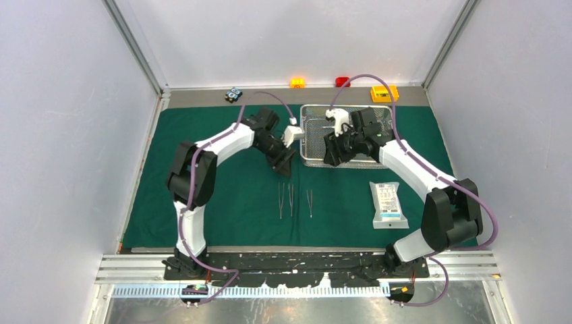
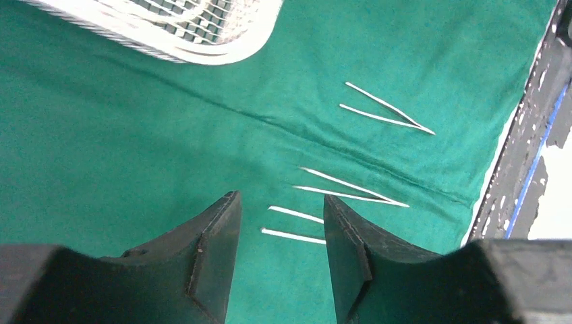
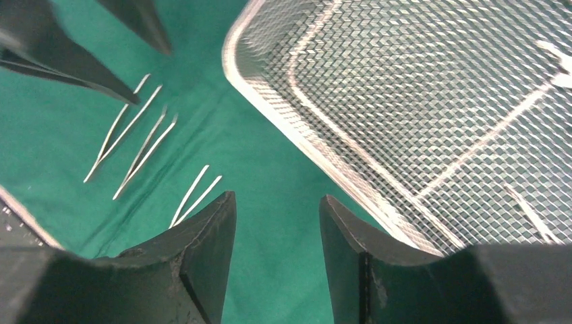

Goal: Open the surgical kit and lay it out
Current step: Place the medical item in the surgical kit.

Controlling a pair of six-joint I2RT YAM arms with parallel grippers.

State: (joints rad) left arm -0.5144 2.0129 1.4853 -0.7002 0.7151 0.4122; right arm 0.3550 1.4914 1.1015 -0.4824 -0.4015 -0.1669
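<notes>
While I am working across the table from left to right, I am logging the following.

Dark green drape (image 1: 222,196): lying open and flat, matte and woven, with one shallow crease running past the instruments.

Left pincer (image 2: 280,202): I am holding it spread above the cloth, pinching nothing. The nearest tweezers (image 2: 295,225) are lying on the drape below the gap, apart from both fingers.

Three slim silver pairs are lying in a roughly parallel row near the middle of the drape, just in front of the mesh tray (image 1: 303,138). Each is a narrow V of polished steel.

Tray: rectangular, a bright wire lattice with rounded corners and a thicker rim, sitting on the far part of the drape.

Right pincer (image 3: 276,202): spread and empty, hovering at the tray's near-left corner.

Flat white pouch (image 1: 388,204): lying on the drape to the right, well apart from the row.

Judgement: the layout is looking only partly done. To do this step well, I am planning to raise the left pincer straight up with its fingers wide, so neither tip drags the thin steel or snags the crease. Thin bright lines are showing inside the tray, and I cannot tell whether they are an instrument or frame wire.
</notes>
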